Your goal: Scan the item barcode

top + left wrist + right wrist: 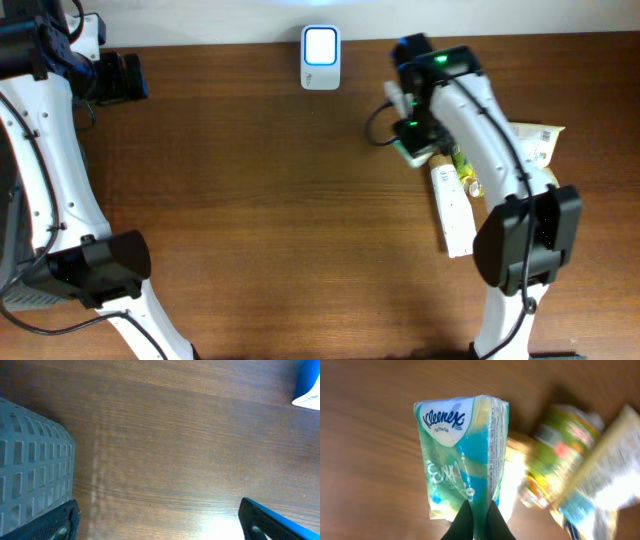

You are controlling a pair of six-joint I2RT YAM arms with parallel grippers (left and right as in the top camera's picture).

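The item is a green and white Kleenex tissue pack [462, 455]. My right gripper [478, 507] is shut on its lower edge and holds it above the table. From overhead, only a green edge of the pack [411, 152] shows under that gripper [415, 138], right of the white barcode scanner [320, 58], whose face is lit. No barcode is visible on the pack. My left gripper [125, 78] sits at the far left back of the table. In its own view it [157, 520] is open over bare wood, with nothing between the fingers.
A white tube [455, 210], a yellow-green packet [466, 172] and a printed packet [535, 145] lie close under the right arm. A grey mesh basket [30, 465] stands left of the left gripper, and a blue and white object [309, 385] sits at that view's upper right.
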